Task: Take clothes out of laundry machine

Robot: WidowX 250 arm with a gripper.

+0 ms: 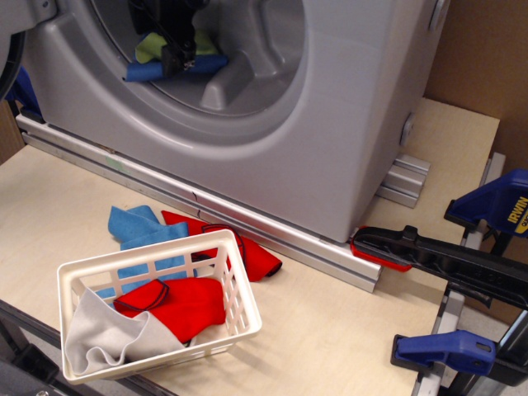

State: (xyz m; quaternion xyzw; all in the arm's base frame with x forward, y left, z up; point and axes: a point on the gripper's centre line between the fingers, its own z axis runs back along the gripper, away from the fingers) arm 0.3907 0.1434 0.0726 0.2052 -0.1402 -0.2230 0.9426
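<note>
The grey laundry machine (pixel 346 124) stands at the back of the table with its round drum hollow open to the front. Inside the drum lie a medium blue cloth (pixel 147 73) and a yellow-green cloth (pixel 148 45) behind it. My black gripper (pixel 176 59) reaches down into the drum from the top edge of the view. Its tips are down at the two cloths, over the middle of the blue one. The dark fingers merge with each other, so I cannot tell whether they are open or shut on cloth.
A white slatted basket (pixel 239 318) at the front left holds a red cloth (pixel 186 301) and a grey cloth (pixel 103 334). A sky-blue cloth (pixel 136 227) and another red cloth (pixel 256 256) lie behind it. Blue and black clamps (pixel 462 264) stand at the right.
</note>
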